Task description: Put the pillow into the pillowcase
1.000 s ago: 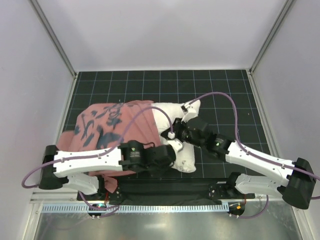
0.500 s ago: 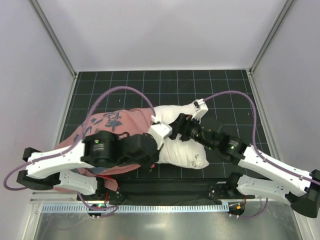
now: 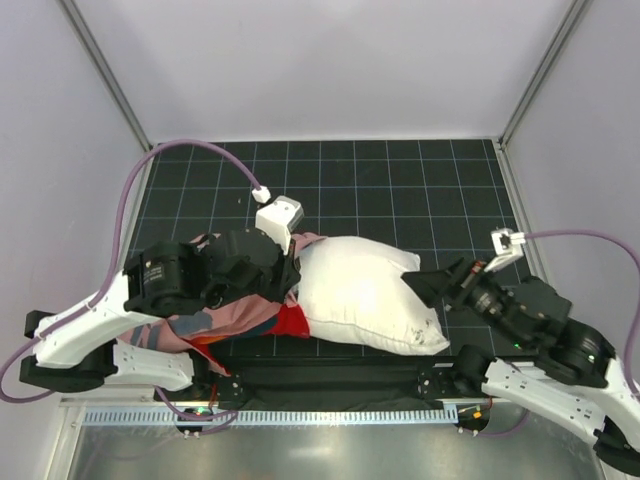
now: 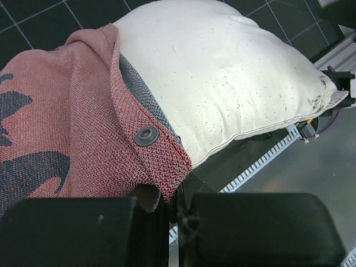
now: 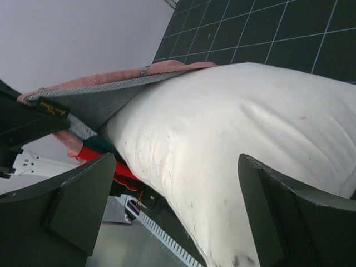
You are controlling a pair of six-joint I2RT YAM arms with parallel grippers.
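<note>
The pillow (image 3: 365, 300) is seen lying across the near part of the black gridded table (image 3: 400, 180), between the two arms, its long side running left to right. Its left end is swallowed by the mouth of the pillowcase (image 3: 240, 318), which is bunched up under the left arm at the near left, and most of the white body is left bare to the right. In the left wrist view the red hem is draped over the pillow's top, a round snap button (image 4: 147, 135) is shown on it, and the hem's corner is pinched by the left gripper (image 4: 175, 207), its fingers pressed together on the cloth. Over on the other side, the right gripper (image 5: 175, 161) is spread wide, one dark finger (image 5: 83, 200) seen at each side of the picture, with the pillow's right end framed between them; whether the pads are touching the pillow cannot be told. A small dark label (image 5: 47, 107) is glimpsed on the grey inner face of the case, and tiny dark specks are scattered over the pillow
</note>
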